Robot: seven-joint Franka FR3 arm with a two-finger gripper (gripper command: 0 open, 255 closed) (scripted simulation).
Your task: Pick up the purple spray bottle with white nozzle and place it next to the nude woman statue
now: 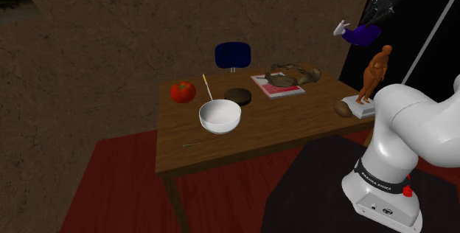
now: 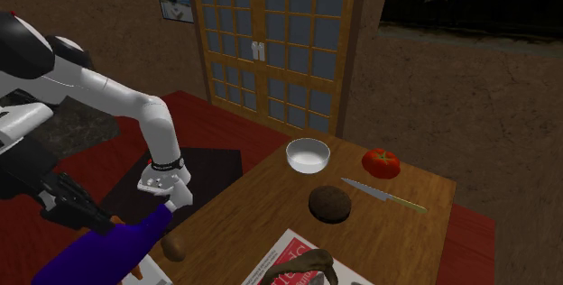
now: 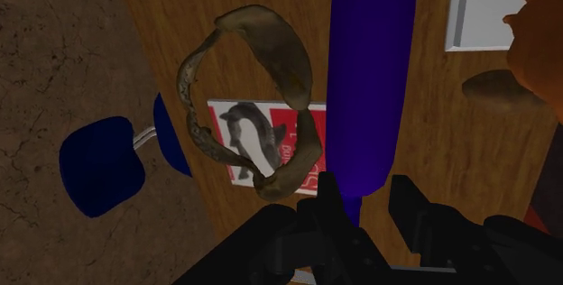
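Observation:
The purple spray bottle with its white nozzle hangs in the air, above and a little to the shoulder view's left of the orange-brown woman statue. My gripper is shut on the bottle near its neck. The statue stands on a white base at the table's corner nearest the arm. In the wrist view the bottle runs lengthwise out from between my fingers, with the statue off to one side. From the second exterior view, my gripper holds the bottle above the table.
On the wooden table stand a white bowl, a tomato, a dark round lump, a knife, a magazine under a brown ring-shaped object, and a brown lump by the statue. A blue chair stands beyond.

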